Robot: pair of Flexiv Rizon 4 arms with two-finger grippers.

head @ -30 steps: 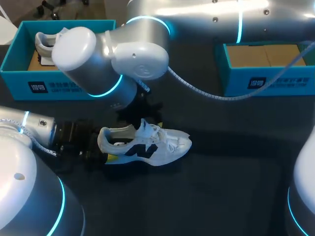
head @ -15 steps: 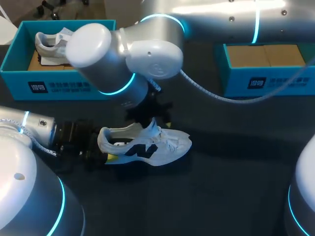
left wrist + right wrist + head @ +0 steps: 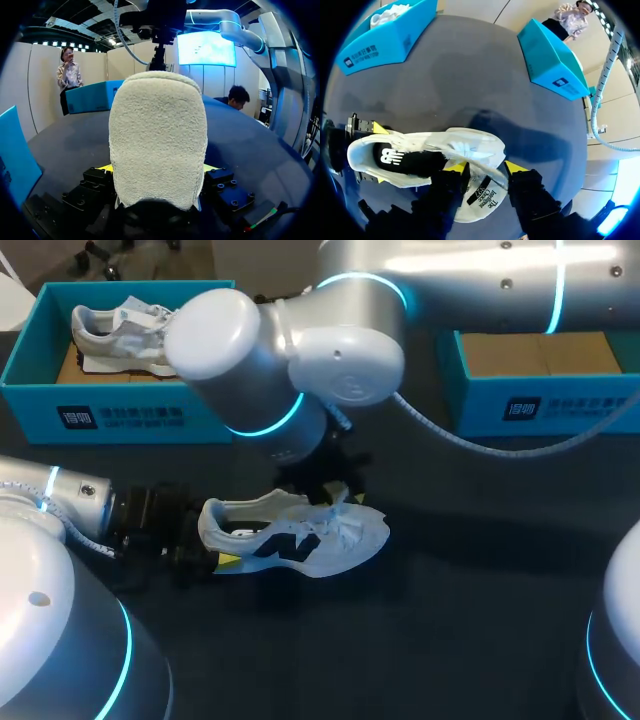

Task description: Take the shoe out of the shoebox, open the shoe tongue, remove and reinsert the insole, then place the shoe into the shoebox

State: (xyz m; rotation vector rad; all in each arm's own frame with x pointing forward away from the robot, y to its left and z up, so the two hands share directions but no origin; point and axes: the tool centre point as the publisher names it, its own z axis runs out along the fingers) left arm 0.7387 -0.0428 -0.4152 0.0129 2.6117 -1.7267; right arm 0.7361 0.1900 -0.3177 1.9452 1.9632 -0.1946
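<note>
Counter (image 3: 450, 620): the shoe (image 3: 300, 538) is out of the shoebox (image 3: 120, 418) and sits near the middle.

Step in hand, as I judge it: opening the tongue (image 3: 481, 192).
- Right arm (image 3: 300, 350) reaches across over the shoe.
- Left hand (image 3: 157, 169) is clamped on the heel (image 3: 157, 130). Keep it firm as the anchor.
- Right hand (image 3: 485, 169) is at the tongue. Cannot tell if it grips.
- Draw toward the toe, low and slow, minding the laces (image 3: 465, 149).

Since a second ago:
- The right arm has swung rightward.
- The tongue was upright and now lies forward.
- Shoe and left hand are unmoved.
</note>
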